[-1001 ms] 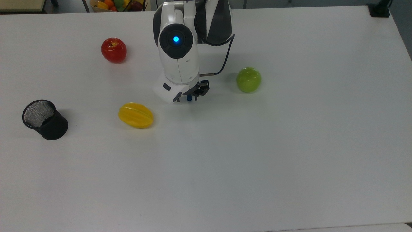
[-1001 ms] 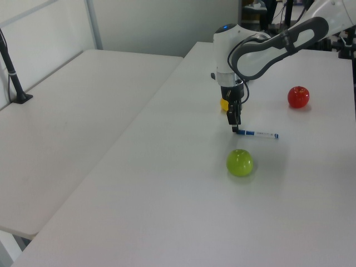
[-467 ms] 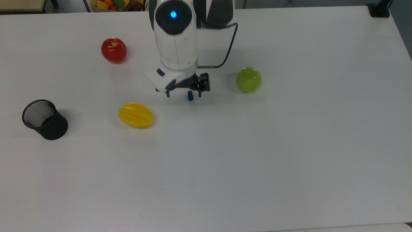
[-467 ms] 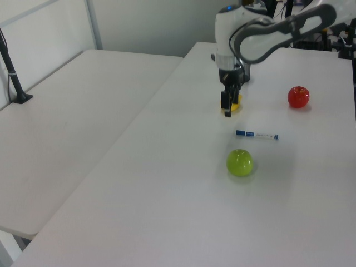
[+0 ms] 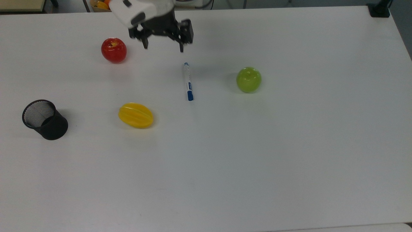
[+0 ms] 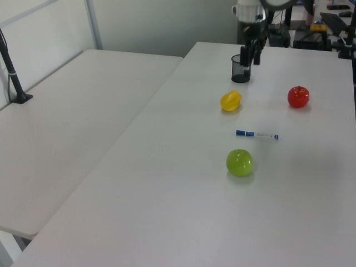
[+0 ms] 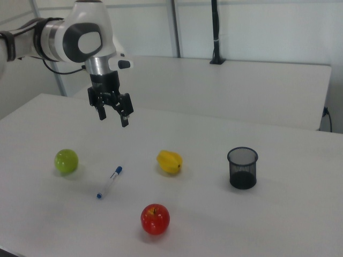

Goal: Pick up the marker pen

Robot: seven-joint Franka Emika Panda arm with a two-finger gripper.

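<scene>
End effector point(image 5: 162, 48): up in the air above the worktop, its 2 dark fingers spread wide and nothing between them; in the right view point(image 7: 112, 118) it hangs clear over the white surface, fingers pointing down.
Marker pen point(image 5: 188, 82): lying flat on the worktop, untouched, in the top view blue cap toward the bottom and white barrel running up toward the end effector; in the left view point(image 6: 257, 134) it lies crosswise with the blue cap on the left view's left; in the right view point(image 7: 109, 182) it slants with the blue cap at the upper end.
Pen's neighbours: it sits between the green apple point(image 5: 248, 79) and the yellow fruit point(image 5: 135, 115), apart from both.
Red apple point(image 5: 114, 50): on the top view's left of the end effector, well away from the pen; in the right view point(image 7: 155, 218) it is the nearest thing to the camera.
Green apple, other views: in the left view point(image 6: 240, 162) it sits nearest the camera, near the pen; in the right view point(image 7: 66, 160) it is on the right view's left.
Yellow fruit, other views: left view point(image 6: 230, 101), right view point(image 7: 169, 161), resting on its side.
Mesh cup point(image 5: 44, 119): black, upright, open mouth up, far on the top view's left; seen too in the left view point(image 6: 241, 68) and the right view point(image 7: 243, 167).
Worktop point(image 5: 289, 145): white, carrying all 5 things.
</scene>
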